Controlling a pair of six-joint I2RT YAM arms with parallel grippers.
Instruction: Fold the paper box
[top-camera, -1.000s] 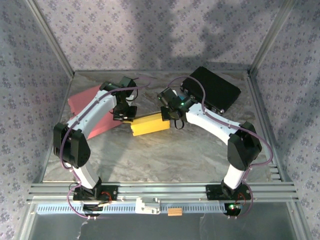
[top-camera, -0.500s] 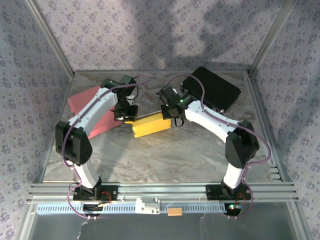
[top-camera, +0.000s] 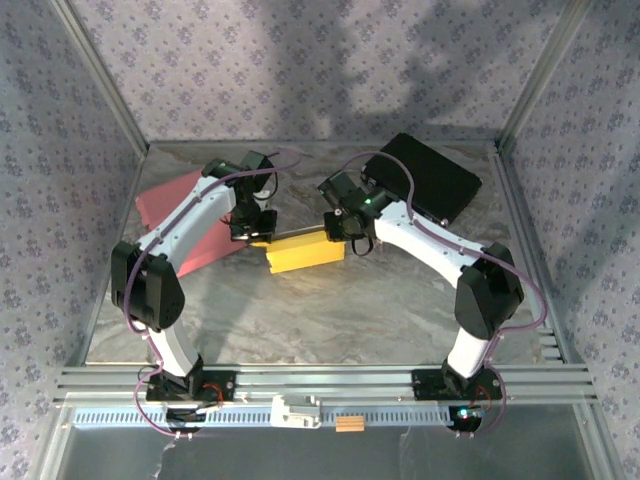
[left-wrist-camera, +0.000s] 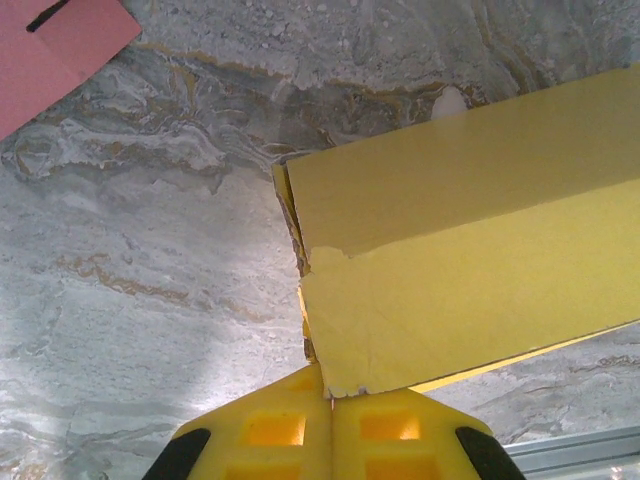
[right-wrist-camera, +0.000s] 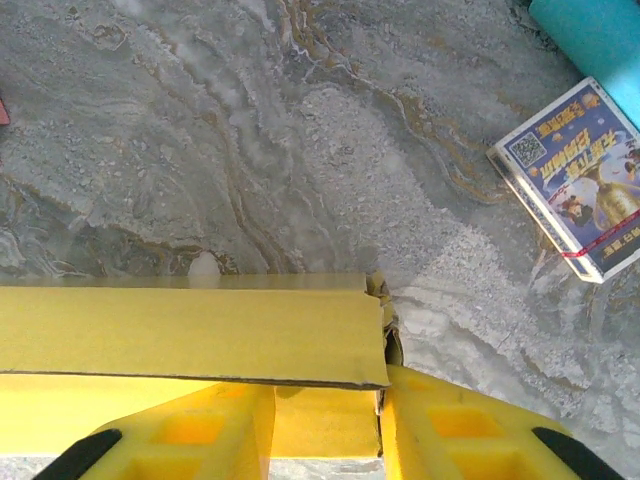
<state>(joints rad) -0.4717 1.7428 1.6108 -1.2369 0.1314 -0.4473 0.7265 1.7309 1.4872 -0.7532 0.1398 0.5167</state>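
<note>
The yellow paper box (top-camera: 305, 252) is held up above mid-table, its long panels facing up. My left gripper (top-camera: 256, 233) is at its left end. In the left wrist view the fingers (left-wrist-camera: 270, 435) are pressed together at the box's (left-wrist-camera: 470, 250) lower left corner. The edge-on end flap runs down into their seam. My right gripper (top-camera: 341, 226) is at the box's right end. In the right wrist view its fingers (right-wrist-camera: 455, 430) stand apart, with the end of a box panel (right-wrist-camera: 325, 425) in the gap and a top flap (right-wrist-camera: 200, 335) lying over it.
A pink sheet (top-camera: 180, 222) lies at the left under the left arm, and its corner (left-wrist-camera: 55, 40) also shows in the left wrist view. A black case (top-camera: 422, 180) sits at the back right. A printed card pack (right-wrist-camera: 580, 190) and a teal object (right-wrist-camera: 600, 35) lie beyond the right gripper. Patterned walls enclose the table.
The right gripper's fingers have come apart at the box's right end. The box and both wrists have shifted slightly to the right.
</note>
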